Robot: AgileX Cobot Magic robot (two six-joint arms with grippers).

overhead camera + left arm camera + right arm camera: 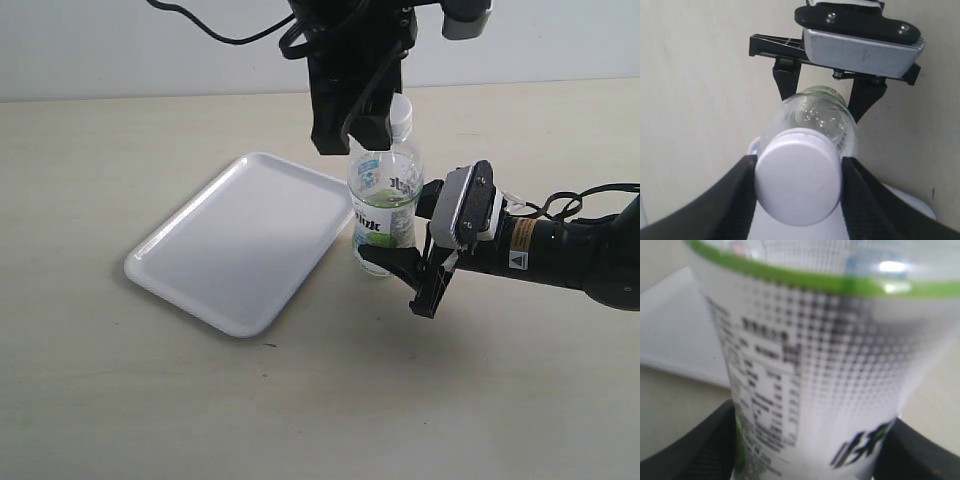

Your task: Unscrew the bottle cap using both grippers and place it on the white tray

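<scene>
The clear bottle (385,205) with its lime label stands upright on the table, just right of the white tray (240,245). Its white bottle cap (401,112) sits on the neck. My bulky black left gripper (372,125) comes down from above. In the left wrist view the cap (799,175) lies between both fingers, touching each, so that gripper (799,186) is shut on it. My right gripper (405,275), with the white-grey block, reaches in from the right. It is shut on the bottle's labelled body (815,365), one black finger (700,450) on either side.
The tray's near corner (675,335) lies close beside the bottle. The right arm (560,250) stretches low over the table at the right, with cables trailing behind it. A pale wall bounds the table's far edge.
</scene>
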